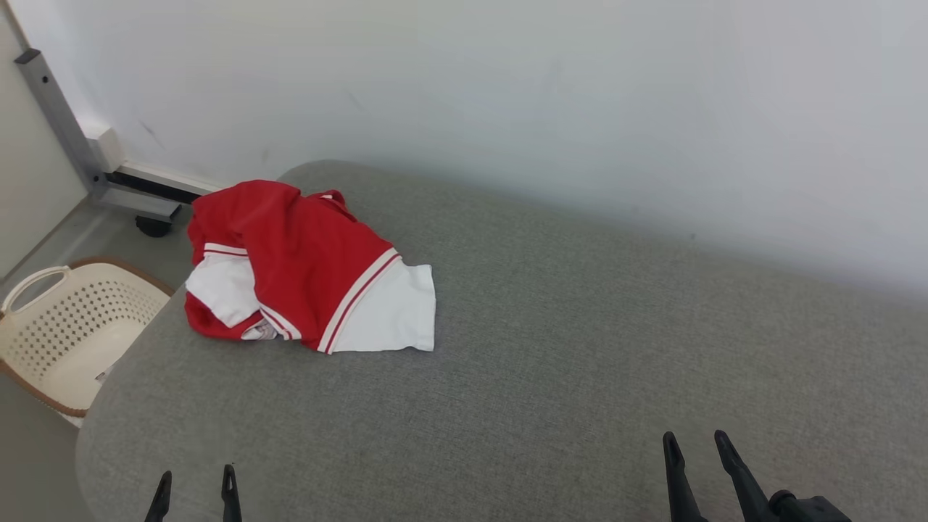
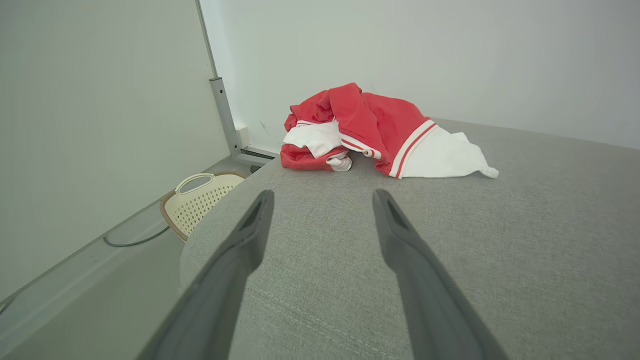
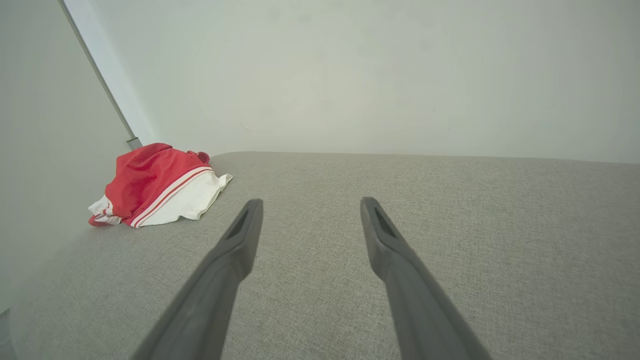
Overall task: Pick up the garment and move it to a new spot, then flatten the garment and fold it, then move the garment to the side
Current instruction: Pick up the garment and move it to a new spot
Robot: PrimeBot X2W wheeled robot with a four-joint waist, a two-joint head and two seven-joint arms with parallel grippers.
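One garment [image 1: 304,254], one basket [image 1: 80,312], four fingers [image 1: 673,464].

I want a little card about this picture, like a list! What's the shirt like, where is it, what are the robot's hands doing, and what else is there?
garment: red jersey with white sleeves and striped trim, crumpled in a heap
place: far left part of the grey padded surface, close to its edge
left hand: open, empty, well short of the garment
right hand: open, empty, farther off to the right
basket: cream, full of holes, on the floor left of the surface
behind: plain white wall
task so far: garment not yet picked up
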